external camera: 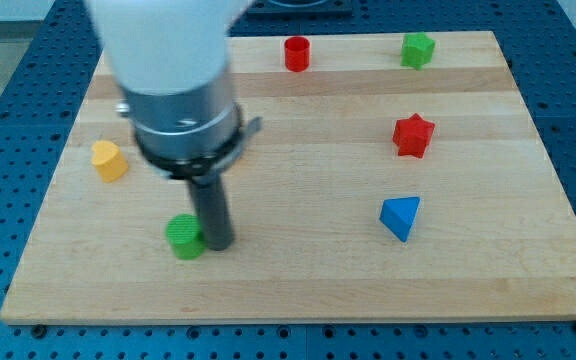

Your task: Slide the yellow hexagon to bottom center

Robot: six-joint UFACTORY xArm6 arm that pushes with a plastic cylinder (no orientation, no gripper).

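The yellow hexagon block (109, 160) sits left of centre on the wooden board (298, 280), about mid-height, mostly hidden behind the arm. My tip (218, 243) rests on the board straight below it in the view, well apart from it. The tip stands right beside a green round block (184, 237), at that block's right edge; I cannot tell whether they touch. The arm's wide grey body (173, 80) covers part of the board above the tip.
A red cylinder (296, 53) and a green star-like block (418, 49) stand near the view's top edge. A red star block (413, 135) is at the right, a blue triangle block (400, 217) below it. Blue perforated table surrounds the board.
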